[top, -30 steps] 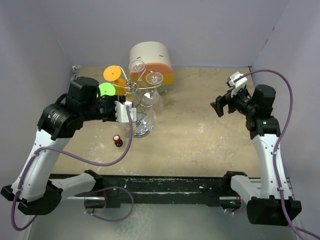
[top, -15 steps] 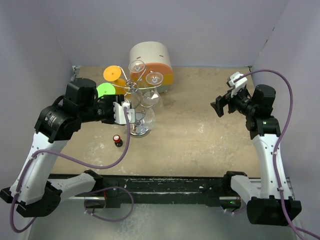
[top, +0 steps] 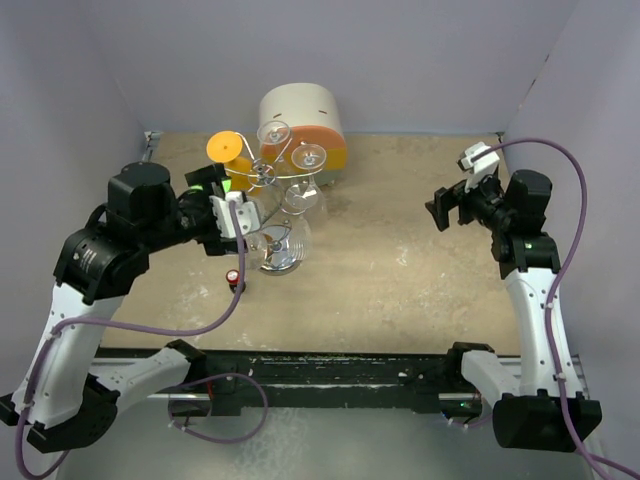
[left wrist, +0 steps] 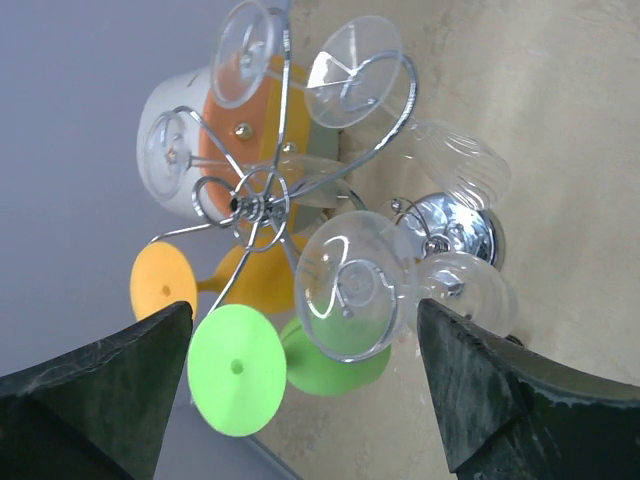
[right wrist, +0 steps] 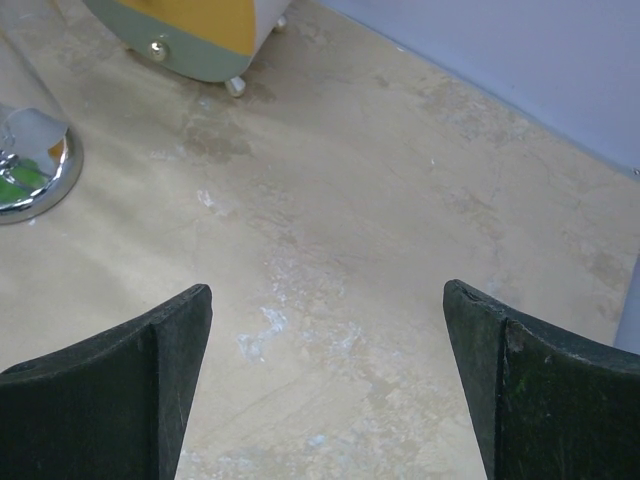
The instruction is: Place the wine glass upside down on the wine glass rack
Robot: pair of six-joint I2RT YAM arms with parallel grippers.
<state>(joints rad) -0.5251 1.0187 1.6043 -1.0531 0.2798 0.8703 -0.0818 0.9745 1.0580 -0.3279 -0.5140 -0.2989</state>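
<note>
The clear stemmed wine glass (left wrist: 355,285) hangs upside down on the silver scroll-armed wire rack (left wrist: 250,205). The left pincer (top: 235,215) stands open beside it, gripping nothing. The right pincer (right wrist: 326,288) is open too, well apart. Best to draw the left one straight back, clear of the glass's foot.

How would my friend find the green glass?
Find the big white-and-orange drum at the back of the table. Just in front stands the silver wire rack, glasses hanging from its arms. The green glass hangs beside an orange glass; every other glass there is clear.
</note>
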